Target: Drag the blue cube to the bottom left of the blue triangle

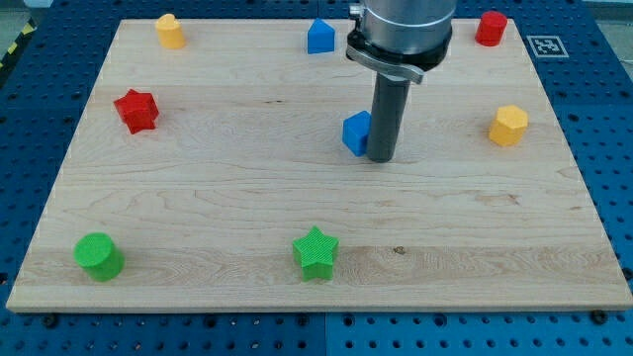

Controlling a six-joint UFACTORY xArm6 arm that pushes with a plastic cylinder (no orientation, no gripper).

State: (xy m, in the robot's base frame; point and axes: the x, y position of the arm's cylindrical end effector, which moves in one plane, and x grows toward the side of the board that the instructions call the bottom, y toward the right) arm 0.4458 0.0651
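The blue cube (pixel 355 133) lies a little right of the board's middle. My tip (pixel 381 158) stands right against the cube's right side, and the rod hides part of that side. The blue triangle (pixel 319 37) sits near the top edge, up and slightly left of the cube. The arm's grey body (pixel 401 30) hangs over the top of the view, just right of the triangle.
On the wooden board (pixel 227 198): a yellow block (pixel 170 31) at top left, a red star (pixel 136 110) at left, a green cylinder (pixel 99 256) at bottom left, a green star (pixel 316 252) at bottom middle, a yellow hexagon (pixel 508 126) at right, a red block (pixel 491 28) at top right.
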